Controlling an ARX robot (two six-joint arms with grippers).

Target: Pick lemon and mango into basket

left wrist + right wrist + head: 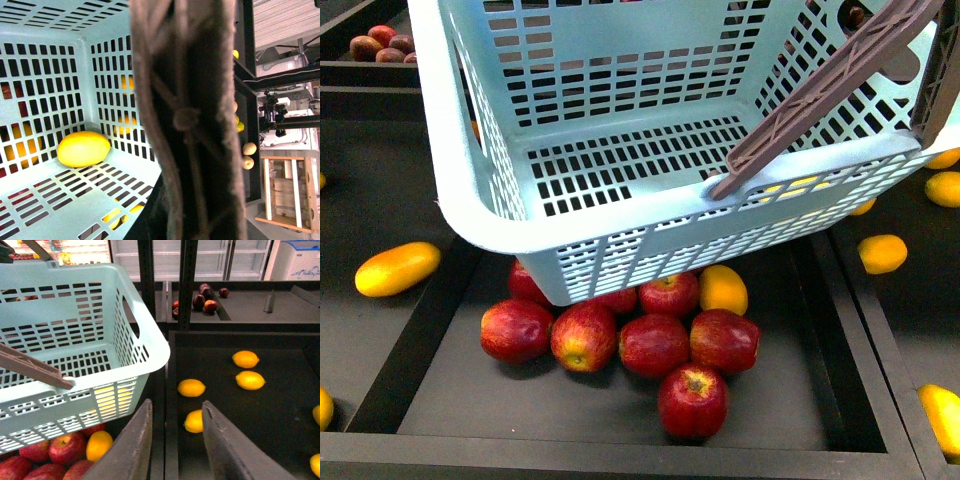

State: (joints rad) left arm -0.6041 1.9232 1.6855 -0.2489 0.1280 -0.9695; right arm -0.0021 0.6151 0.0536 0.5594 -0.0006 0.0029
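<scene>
Lemon [194, 421] looks firm, light, slick, best pinched across its middle; right claw [177, 406] stands apart, left claw's state unclear.

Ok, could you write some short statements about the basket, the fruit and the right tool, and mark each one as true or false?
1. A yellow fruit lies inside the basket. True.
2. The right tool is shut on a lemon. False: it is open and holds nothing.
3. Red apples lie in the tray below the basket. True.
4. The basket's handle is turquoise. False: it is brown.
5. Only apples lie in that tray. False: an orange-yellow fruit lies among them.
</scene>
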